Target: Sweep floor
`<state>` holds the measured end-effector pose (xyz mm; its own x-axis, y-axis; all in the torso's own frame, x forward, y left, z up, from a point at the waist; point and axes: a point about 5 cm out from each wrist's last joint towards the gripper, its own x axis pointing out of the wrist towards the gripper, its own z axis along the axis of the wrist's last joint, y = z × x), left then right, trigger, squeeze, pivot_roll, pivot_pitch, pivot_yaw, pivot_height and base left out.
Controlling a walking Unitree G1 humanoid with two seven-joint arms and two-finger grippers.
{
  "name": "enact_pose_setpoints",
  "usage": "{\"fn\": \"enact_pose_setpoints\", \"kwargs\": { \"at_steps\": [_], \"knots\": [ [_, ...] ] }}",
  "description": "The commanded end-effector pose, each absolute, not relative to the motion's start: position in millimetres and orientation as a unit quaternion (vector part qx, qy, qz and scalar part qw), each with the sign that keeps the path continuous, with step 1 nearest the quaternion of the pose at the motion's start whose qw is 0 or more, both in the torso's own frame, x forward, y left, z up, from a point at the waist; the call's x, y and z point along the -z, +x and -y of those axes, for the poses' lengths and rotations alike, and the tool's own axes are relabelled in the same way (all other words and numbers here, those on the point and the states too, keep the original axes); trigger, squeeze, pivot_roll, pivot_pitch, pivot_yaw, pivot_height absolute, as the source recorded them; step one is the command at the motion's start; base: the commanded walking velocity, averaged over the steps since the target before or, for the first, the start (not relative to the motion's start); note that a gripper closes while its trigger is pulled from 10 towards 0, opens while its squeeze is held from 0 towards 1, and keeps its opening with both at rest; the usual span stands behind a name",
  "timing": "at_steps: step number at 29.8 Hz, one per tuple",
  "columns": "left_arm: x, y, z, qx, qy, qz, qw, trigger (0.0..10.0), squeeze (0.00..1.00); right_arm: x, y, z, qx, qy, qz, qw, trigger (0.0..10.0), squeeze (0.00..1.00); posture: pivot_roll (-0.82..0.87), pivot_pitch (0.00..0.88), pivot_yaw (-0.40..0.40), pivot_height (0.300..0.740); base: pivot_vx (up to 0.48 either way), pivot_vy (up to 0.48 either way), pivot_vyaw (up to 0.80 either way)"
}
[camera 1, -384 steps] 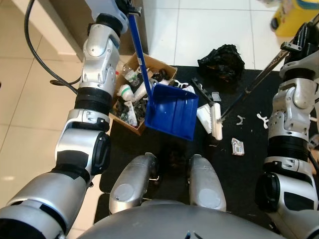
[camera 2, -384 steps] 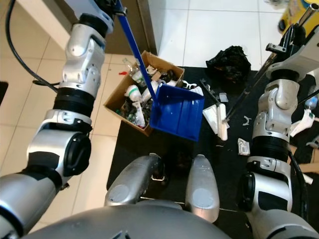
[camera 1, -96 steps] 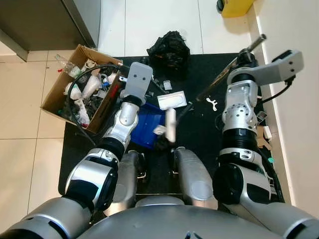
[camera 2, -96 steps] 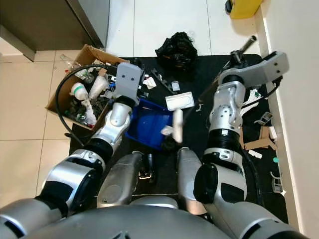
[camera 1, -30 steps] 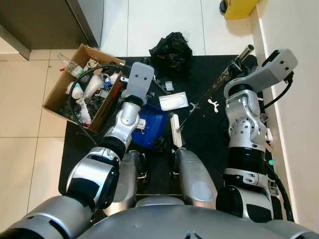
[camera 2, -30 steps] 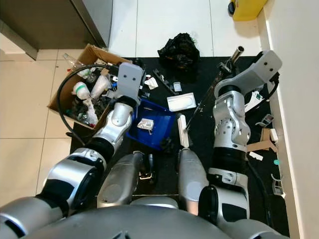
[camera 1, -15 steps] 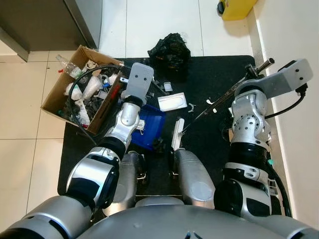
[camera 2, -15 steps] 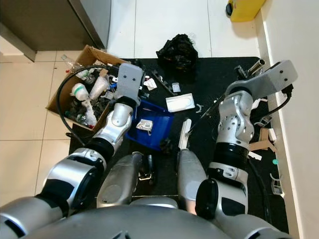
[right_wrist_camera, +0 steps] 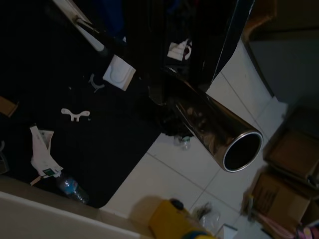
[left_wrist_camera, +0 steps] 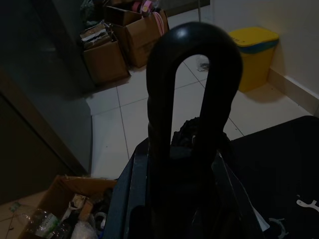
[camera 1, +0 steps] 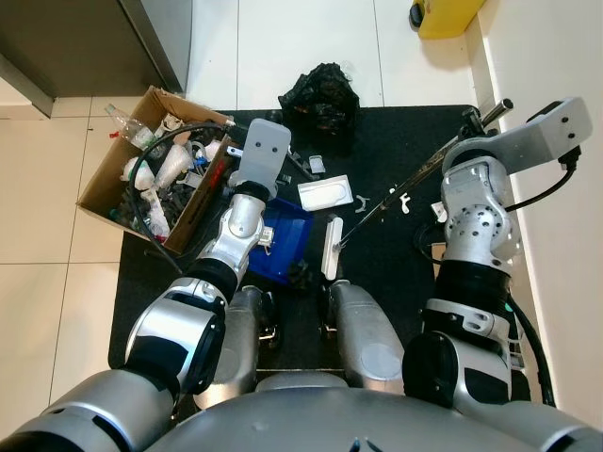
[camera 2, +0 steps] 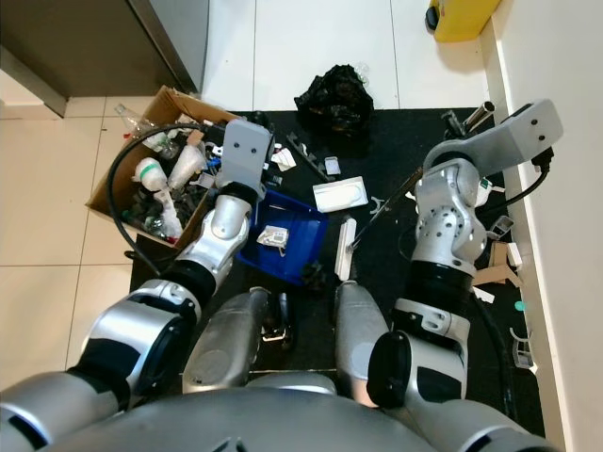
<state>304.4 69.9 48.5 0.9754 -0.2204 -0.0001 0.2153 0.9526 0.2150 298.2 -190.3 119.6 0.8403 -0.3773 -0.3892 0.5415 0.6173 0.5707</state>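
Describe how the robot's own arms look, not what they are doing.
Both the left arm and right arm are silver, rounded segments joined by black ribbed bands. Each wrist ends in a grey boxy block. A black cable loops beside the left arm; another trails off the right wrist.

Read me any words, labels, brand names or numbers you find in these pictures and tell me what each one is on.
No text can be read in these views.
Paper packet in the blue dustpan: printing too small and blurred.
Paper slip on the black mat: print with a green mark, unreadable.
Litter in the cardboard box: any labels too small.
Yellow bin: no visible lettering.
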Motion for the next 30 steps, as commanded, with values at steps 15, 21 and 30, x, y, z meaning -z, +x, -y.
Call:
{"fn": "enact_pose_setpoints", "kwargs": {
  "at_steps": [15, 21, 30],
  "knots": [
    [-29.7, 295.2, -73.0, 0.11, 0.12, -0.038, 0.986, 10.0, 0.0, -116.3, 288.8, 155.4, 0.201, 0.411, -0.173, 0.872, 10.0, 0.0, -0.07, 0.131, 0.032, 0.74, 0.0, 0.0, 0.0],
    [-30.2, 295.7, -73.1, 0.108, 0.12, -0.037, 0.986, 10.0, 0.0, -113.5, 288.7, 147.4, 0.199, 0.445, -0.185, 0.853, 10.0, 0.0, -0.06, 0.129, 0.033, 0.74, 0.0, 0.0, 0.0],
    [-29.9, 295.0, -82.3, 0.103, 0.129, -0.028, 0.986, 10.0, 0.0, -105.5, 296.9, 135.1, 0.199, 0.481, -0.197, 0.831, 10.0, 0.0, -0.06, 0.118, 0.039, 0.74, 0.0, 0.0, 0.0]
  ]
}}
